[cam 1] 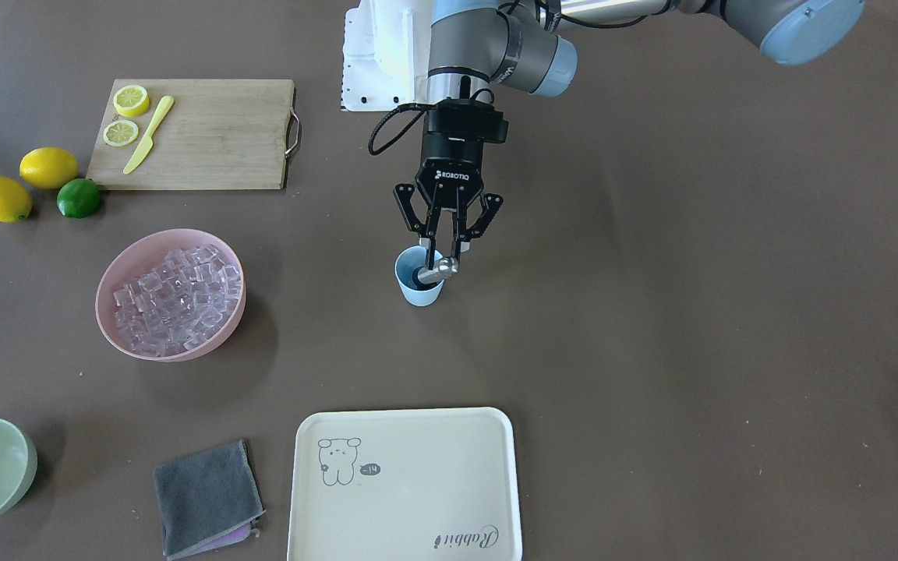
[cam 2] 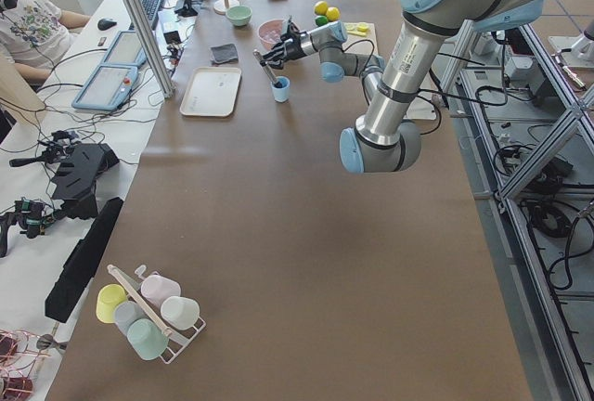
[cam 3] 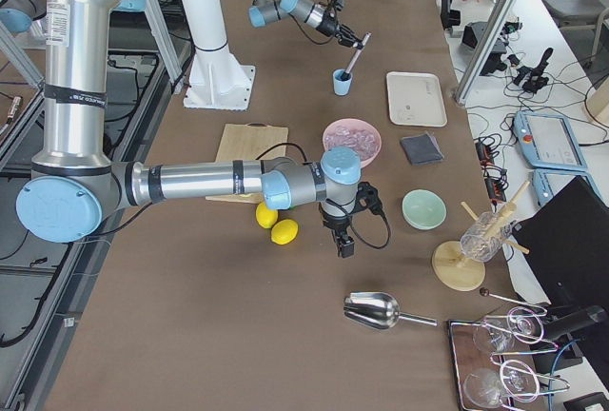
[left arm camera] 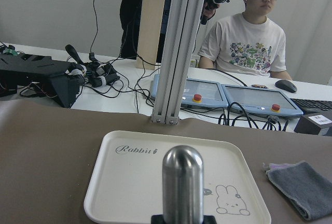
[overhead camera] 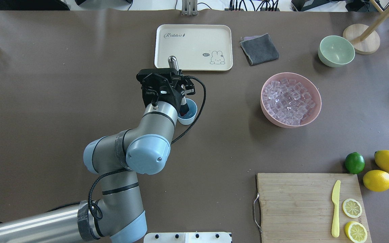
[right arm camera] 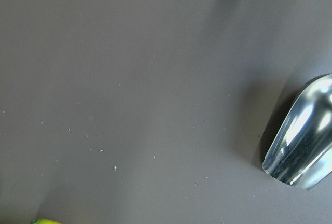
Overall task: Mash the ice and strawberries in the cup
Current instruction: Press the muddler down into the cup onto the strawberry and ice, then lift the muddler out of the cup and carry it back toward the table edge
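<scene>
SITE: robotics lab | EVIDENCE: two grey-and-blue jointed robot arms (cam 3: 190,183) at a brown matte counter (overhead camera: 62,84) | silver aluminium-profile posts (left arm camera: 179,47) beside it | grey touchscreen pendants with red stop buttons (left arm camera: 194,92) on a white side bench (left arm camera: 111,102) | loose black cables (left arm camera: 101,73) | seated operator in a white printed T-shirt (left arm camera: 249,42)

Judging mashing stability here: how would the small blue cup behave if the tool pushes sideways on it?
The cup probably tips easily: it looks small and light, tapers toward its base, and stands unheld. It might also slide on the smooth table. The muddler in the left claw stands tilted in it, so sideways force seems likely.
</scene>
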